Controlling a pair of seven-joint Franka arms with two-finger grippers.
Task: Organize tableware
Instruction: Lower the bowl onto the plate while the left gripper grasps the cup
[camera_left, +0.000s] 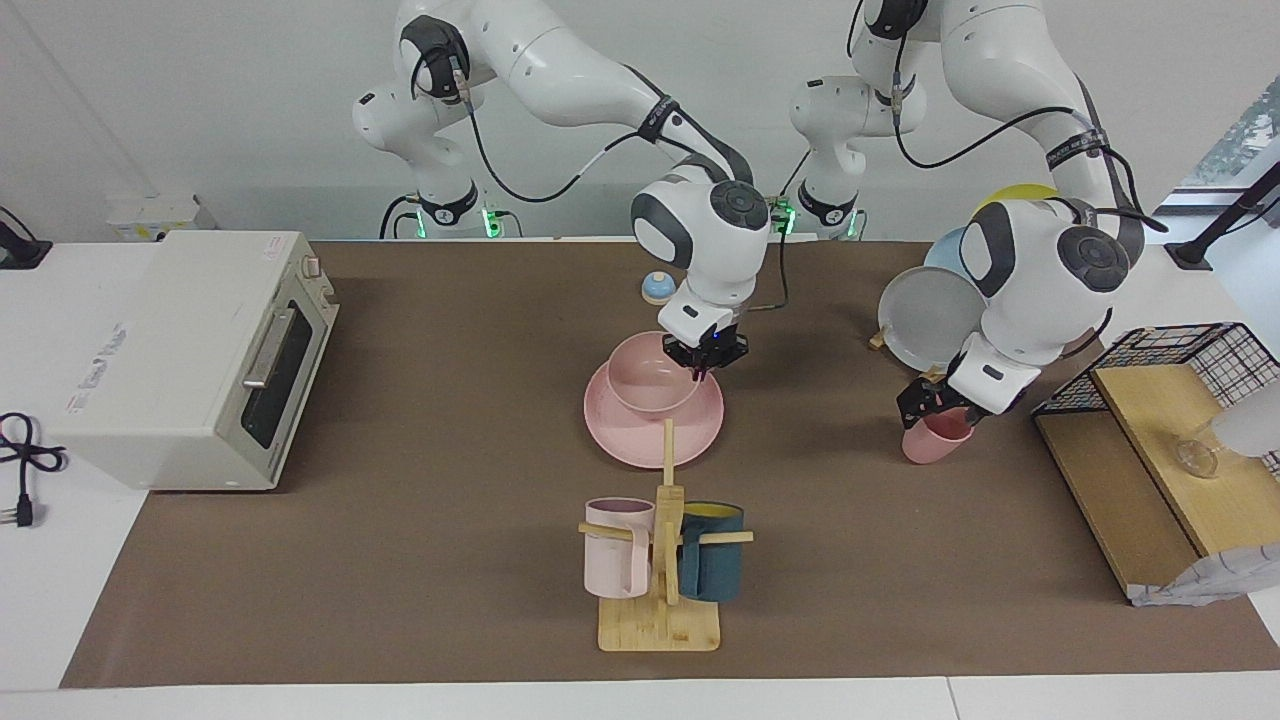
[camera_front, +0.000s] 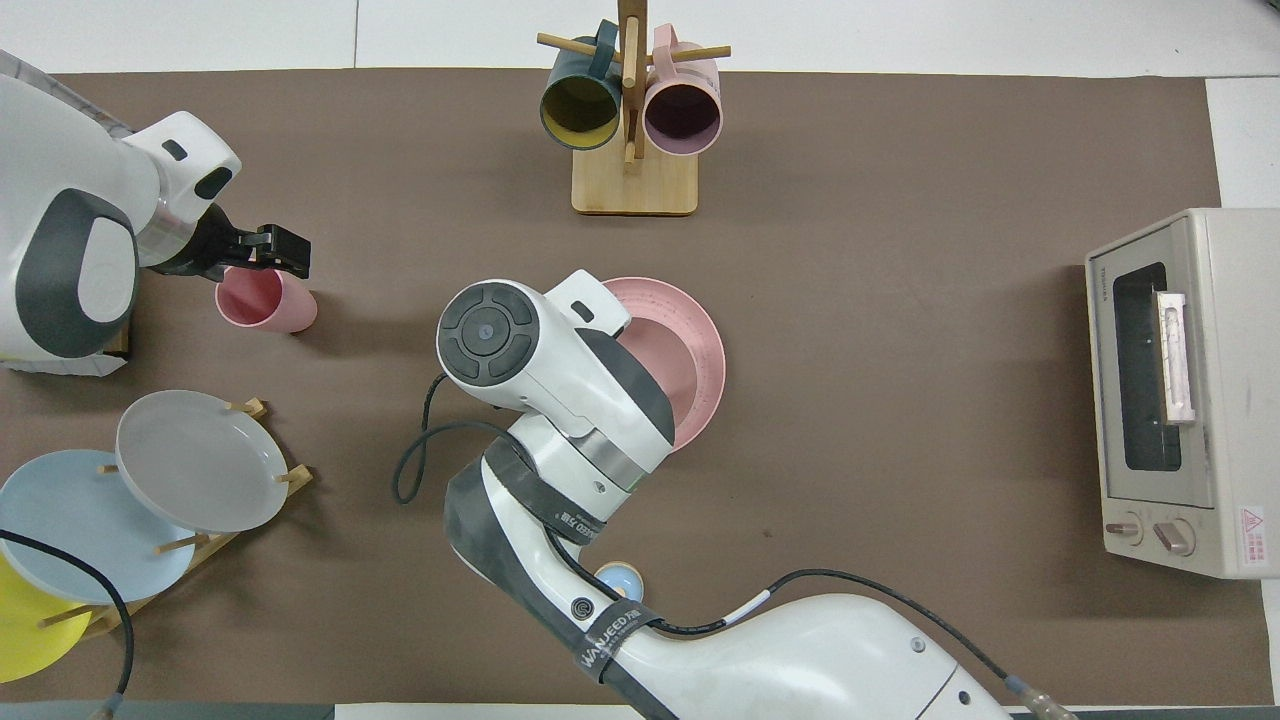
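Brown matting (camera_left: 400, 560) covered the table. From overhead the right arm hid its own gripper (camera_left: 706, 361) and much of the pink bowl (camera_left: 650, 377); facing it, the fingers pinched the bowl's rim, the bowl sitting on the pink plate (camera_left: 650, 435). The left gripper (camera_left: 938, 404) sat at the pink cup's (camera_left: 930, 442) mouth, its fingers spread wide open. Around stood a mug tree (camera_left: 662, 560), a plate rack's grey plate (camera_left: 925, 320), a toaster oven (camera_left: 190, 350) and a wire shelf (camera_left: 1180, 420).
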